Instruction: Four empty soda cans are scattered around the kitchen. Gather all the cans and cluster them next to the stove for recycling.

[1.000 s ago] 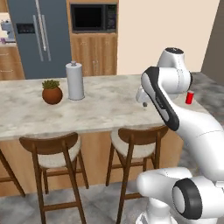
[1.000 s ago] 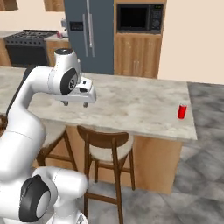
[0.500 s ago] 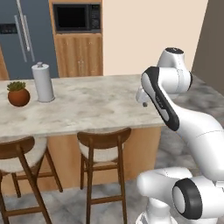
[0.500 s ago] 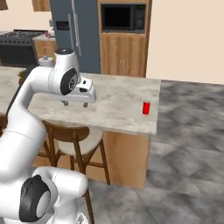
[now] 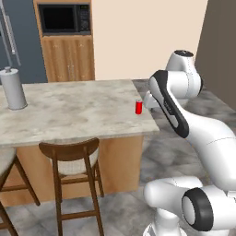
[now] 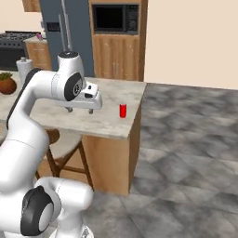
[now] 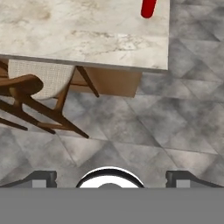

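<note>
Hand view shows the gripper (image 7: 109,175) with its two dark tips spread wide at the bottom and nothing between them; it looks down past the near edge of the island counter (image 7: 78,35) at the grey tiled floor (image 7: 144,127). In the right base view the gripper (image 6: 80,110) hangs in front of the counter's near part, with the red soda can (image 6: 122,110) just to its right and clearly apart from it. The can stands upright near the right end of the marble top, close to the near edge; in the left base view the same can (image 5: 138,107) sits by the counter's right corner, just left of the arm's wrist.

Farther out, a wooden stool (image 5: 71,159) is tucked under the near side of the counter, a paper towel roll (image 5: 13,88) stands toward the far left of the top, and a terracotta plant pot (image 6: 7,84) sits farther left. Behind, against the far wall, are the built-in microwave (image 6: 115,17) and the refrigerator (image 6: 65,23), with the stove (image 6: 11,46) at the far left.

By the look of things the task is at an early stage: this can is not yet grasped and stands well apart from the stove, no cans can be made out beside the stove, and the other three are nowhere evident.
</note>
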